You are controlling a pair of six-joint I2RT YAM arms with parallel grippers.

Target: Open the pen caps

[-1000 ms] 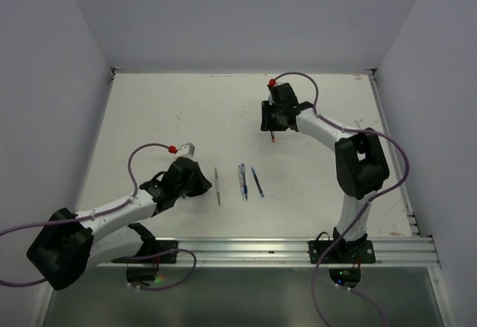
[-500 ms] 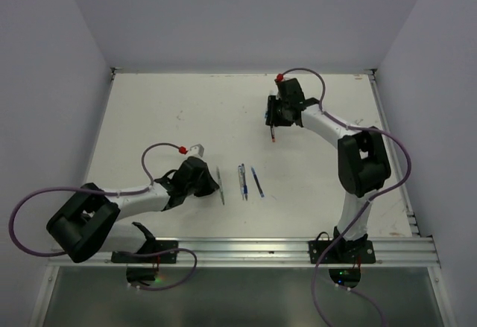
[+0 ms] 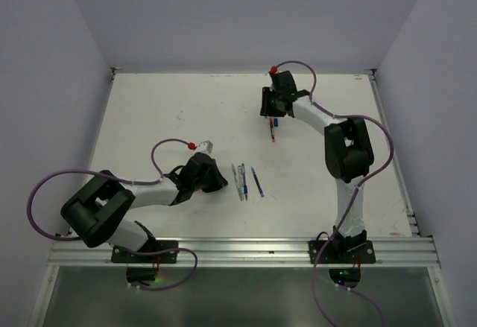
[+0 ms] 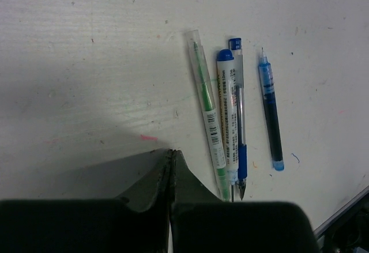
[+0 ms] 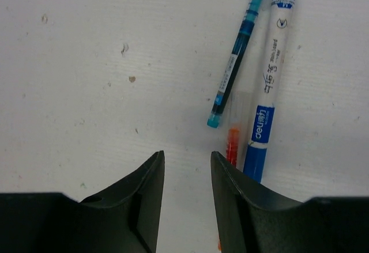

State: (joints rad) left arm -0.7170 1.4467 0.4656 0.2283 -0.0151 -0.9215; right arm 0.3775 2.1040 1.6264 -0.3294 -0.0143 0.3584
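Overhead, a scuffed white table [image 3: 164,118] sits between pale walls [image 3: 246,14]. A red piece [image 5: 232,140] is half hidden behind the right gripper [image 5: 187,163], whose fingers stand apart and empty, near a white pen's blue pen cap [image 5: 259,140]. The left gripper [image 4: 172,158], pressed together, has slid the green pen [image 4: 206,100] against another white pen [image 4: 238,126].

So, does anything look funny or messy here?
Nothing is broken or spilled. The table has small ink marks and specks, and the green pen lies slanted, its lower end against the white pen beside it.
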